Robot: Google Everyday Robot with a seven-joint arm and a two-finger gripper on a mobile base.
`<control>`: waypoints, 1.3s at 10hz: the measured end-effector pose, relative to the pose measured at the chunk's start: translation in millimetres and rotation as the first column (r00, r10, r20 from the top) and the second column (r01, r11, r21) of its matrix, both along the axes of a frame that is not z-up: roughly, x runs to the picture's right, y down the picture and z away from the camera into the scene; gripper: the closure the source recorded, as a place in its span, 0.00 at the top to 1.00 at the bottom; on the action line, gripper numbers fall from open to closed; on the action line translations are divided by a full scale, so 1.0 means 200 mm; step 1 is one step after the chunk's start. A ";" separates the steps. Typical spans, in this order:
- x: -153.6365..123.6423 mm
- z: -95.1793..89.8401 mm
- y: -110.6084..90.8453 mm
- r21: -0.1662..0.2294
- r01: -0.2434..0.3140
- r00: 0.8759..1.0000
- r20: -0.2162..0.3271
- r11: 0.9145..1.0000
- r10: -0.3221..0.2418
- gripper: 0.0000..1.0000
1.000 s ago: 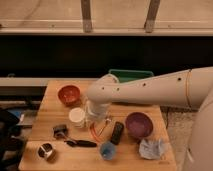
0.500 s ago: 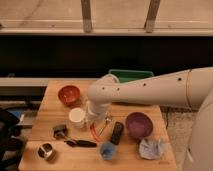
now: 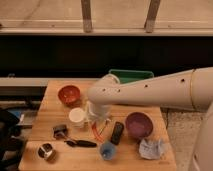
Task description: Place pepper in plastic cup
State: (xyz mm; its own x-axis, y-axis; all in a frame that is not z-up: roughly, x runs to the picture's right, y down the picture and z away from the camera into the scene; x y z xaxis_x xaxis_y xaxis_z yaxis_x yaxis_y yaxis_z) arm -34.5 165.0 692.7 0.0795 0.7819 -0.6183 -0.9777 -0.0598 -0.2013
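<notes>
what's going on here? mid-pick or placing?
Looks like placing. The gripper is above the wooden table, holding the red-orange pepper, which hangs between the white cup and the black remote. The light-blue plastic cup sits in front of them near the table's front edge, with no pepper in it yet. The pepper is still gripped.

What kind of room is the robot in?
Probably a lab or office test space: a wooden table stands by a long window ledge, with bowls like the purple bowl, the plastic cup and a remote. The pincer holds the pepper.
</notes>
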 end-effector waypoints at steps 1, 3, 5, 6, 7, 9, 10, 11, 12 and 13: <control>0.04 -0.01 0.01 0.002 -0.004 1.000 -0.019 1.000 0.004 0.00; 0.14 -0.04 0.06 -0.016 -0.009 0.998 -0.067 1.000 0.008 0.00; 0.26 -0.04 0.16 -0.053 -0.032 0.993 -0.114 0.998 0.026 0.00; 0.31 -0.03 0.22 -0.074 -0.047 0.989 -0.141 0.996 0.036 0.00; 0.34 -0.02 0.28 -0.099 -0.061 0.986 -0.161 0.993 0.044 0.00; 0.40 -0.01 0.39 -0.141 -0.098 0.978 -0.198 0.985 0.069 0.00; 0.42 -0.01 0.42 -0.154 -0.113 0.975 -0.209 0.982 0.079 0.00; 0.41 -0.02 0.44 -0.165 -0.120 0.974 -0.211 0.979 0.084 0.05; 0.37 -0.03 0.50 -0.187 -0.141 0.974 -0.202 0.972 0.103 0.32; 0.37 -0.04 0.51 -0.188 -0.141 0.974 -0.201 0.972 0.103 0.43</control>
